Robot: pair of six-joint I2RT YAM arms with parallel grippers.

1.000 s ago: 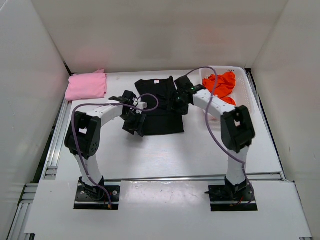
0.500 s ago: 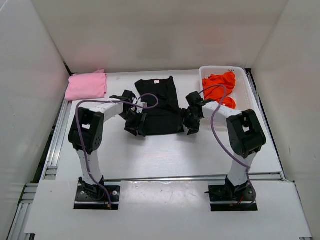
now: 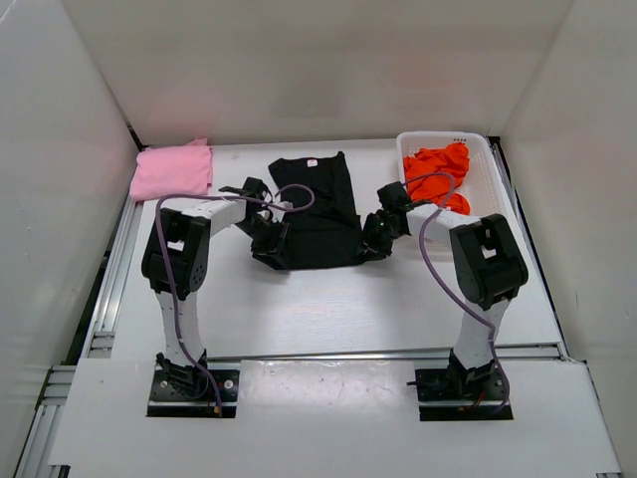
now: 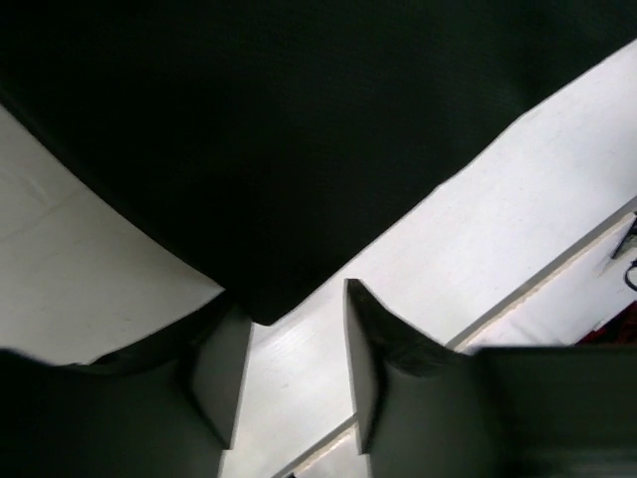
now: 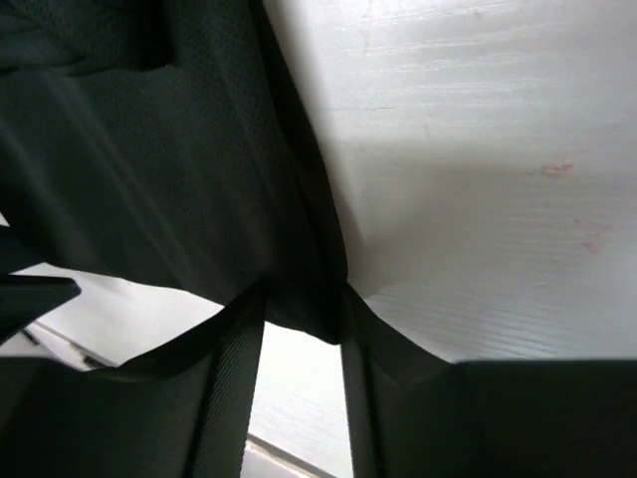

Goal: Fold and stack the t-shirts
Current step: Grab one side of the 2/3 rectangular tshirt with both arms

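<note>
The black t-shirt [image 3: 317, 214] lies flat mid-table, collar away from me. My left gripper [image 3: 267, 249] is low at its near left corner. In the left wrist view that gripper [image 4: 294, 299] is open, and the black t-shirt's [image 4: 299, 129] corner just reaches in between the tips beside the left finger. My right gripper [image 3: 370, 249] is at the near right corner. In the right wrist view it [image 5: 304, 299] is open, with the black t-shirt's [image 5: 149, 149] corner spanning the gap between its tips. The pink t-shirt [image 3: 172, 171] lies folded at the back left. The orange t-shirt [image 3: 438, 169] is crumpled in the basket.
A white mesh basket [image 3: 480, 159] stands at the back right and holds the orange shirt. White walls close in the table on three sides. A metal rail [image 3: 109, 289] runs along the left edge.
The right gripper came down from the shirt's upper right to its near right corner. The left gripper shifted slightly onto the near left corner. Both jaws narrowed.
</note>
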